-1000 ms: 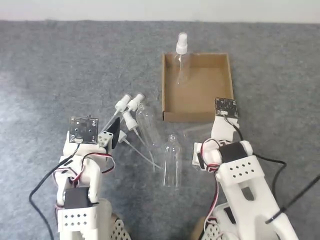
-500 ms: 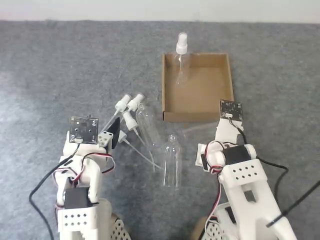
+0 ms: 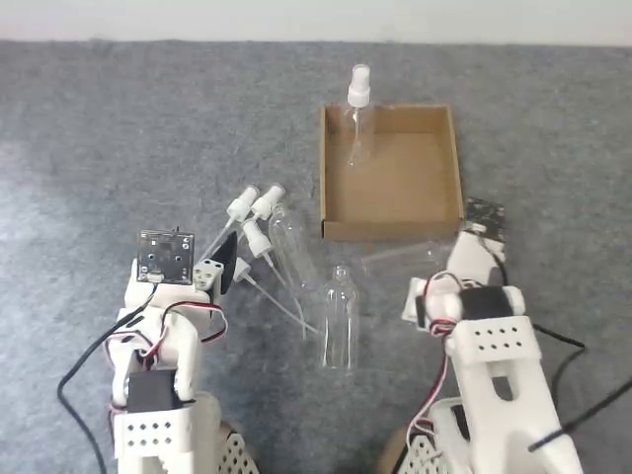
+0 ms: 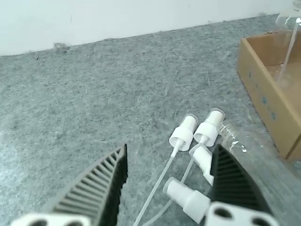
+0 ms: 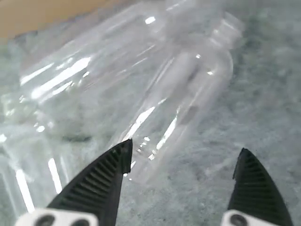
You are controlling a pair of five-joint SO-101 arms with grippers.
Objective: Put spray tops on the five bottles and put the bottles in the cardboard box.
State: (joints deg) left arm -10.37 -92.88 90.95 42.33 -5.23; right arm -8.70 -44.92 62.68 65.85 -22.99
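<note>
High view: capped bottle [image 3: 358, 118] stands upright in the far-left corner of the box [image 3: 405, 183], spray head up. 2 bare bottles lie on the carpet [image 3: 148, 118] between the arms. Mid bottle [image 3: 339, 316] has its long axis running from the arms toward the box, neck toward the box. Slanted bottle [image 3: 293, 252] lies diagonal, neck up against the 4 loose tops [image 3: 255, 209]. A clear pair [image 3: 400, 259] shows faintly just before the box's near wall, long axes roughly along that wall.

Right wrist view makes the pair plain: side by side, open necks pointing the same way. Right gripper [image 5: 186, 148] has its jaws spread wide over the nearer bottle [image 5: 181, 84].

Left wrist view: left gripper [image 4: 171, 153] is open and holds nothing, jaws either side of the tops' dip tubes [image 4: 160, 181]. 2 tops have their heads away from the gripper, tubes trailing back toward it.
</note>
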